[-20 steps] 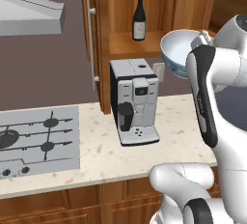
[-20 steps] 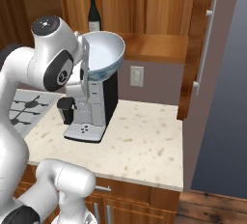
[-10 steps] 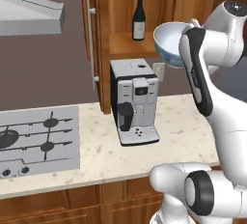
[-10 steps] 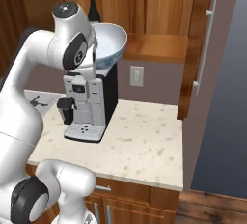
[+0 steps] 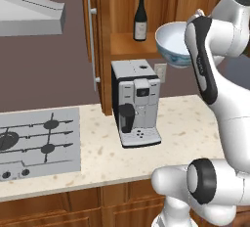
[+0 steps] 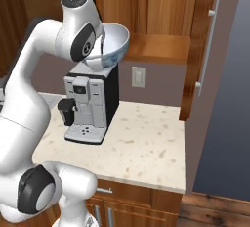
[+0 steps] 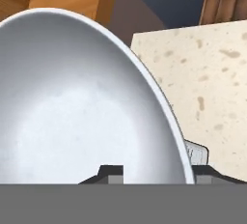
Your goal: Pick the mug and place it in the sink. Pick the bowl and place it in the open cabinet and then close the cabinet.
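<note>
Left base view, bottle (image 5: 140, 16) label perhaps unreadable

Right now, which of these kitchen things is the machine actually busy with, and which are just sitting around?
Part of the job:
- bowl, up at the tool
- cabinet, door open, wooden shelf

Just lying about:
- coffee machine on the counter
- wine bottle on the shelf
- stove
- range hood
- wall outlet

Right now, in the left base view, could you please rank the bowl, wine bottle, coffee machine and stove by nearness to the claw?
1. Bowl, at the claw.
2. Wine bottle, on the shelf to its left.
3. Coffee machine, below on the counter.
4. Stove, far left.
</note>
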Motion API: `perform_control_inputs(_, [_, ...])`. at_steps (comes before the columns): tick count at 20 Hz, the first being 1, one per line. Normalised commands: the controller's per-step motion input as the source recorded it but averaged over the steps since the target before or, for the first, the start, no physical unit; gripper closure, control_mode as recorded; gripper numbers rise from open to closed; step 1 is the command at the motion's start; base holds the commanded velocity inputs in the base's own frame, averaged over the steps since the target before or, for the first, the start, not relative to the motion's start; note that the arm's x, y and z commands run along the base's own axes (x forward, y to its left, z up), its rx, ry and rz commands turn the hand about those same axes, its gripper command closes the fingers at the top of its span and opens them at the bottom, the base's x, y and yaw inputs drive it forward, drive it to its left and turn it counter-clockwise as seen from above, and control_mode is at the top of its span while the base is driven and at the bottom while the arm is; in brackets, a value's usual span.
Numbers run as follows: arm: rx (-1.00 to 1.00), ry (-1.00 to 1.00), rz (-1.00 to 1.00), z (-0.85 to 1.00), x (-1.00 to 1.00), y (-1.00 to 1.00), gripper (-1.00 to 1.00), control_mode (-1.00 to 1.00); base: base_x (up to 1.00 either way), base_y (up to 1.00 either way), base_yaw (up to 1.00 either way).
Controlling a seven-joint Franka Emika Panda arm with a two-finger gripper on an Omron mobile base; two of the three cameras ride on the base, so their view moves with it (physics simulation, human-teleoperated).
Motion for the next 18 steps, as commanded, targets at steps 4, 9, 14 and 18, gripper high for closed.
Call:
perform_control_inputs(4, [-0.04,-0.32,0.00,0.19,-0.12,0.00,1.00,-1.00,0.00,0.00,0.00])
perform_control_inputs(9, [-0.07,-0.58,0.00,0.11,-0.70,0.03,1.00,-1.00,0.00,0.00,0.00])
perform_control_inputs(14, [-0.02,-0.44,-0.01,0.00,-0.30,0.02,1.00,-1.00,0.00,0.00,0.00])
perform_control_inputs(18, [0.00,-0.05,-0.02,0.00,0.17,0.03,1.00,-1.00,0.00,0.00,0.00])
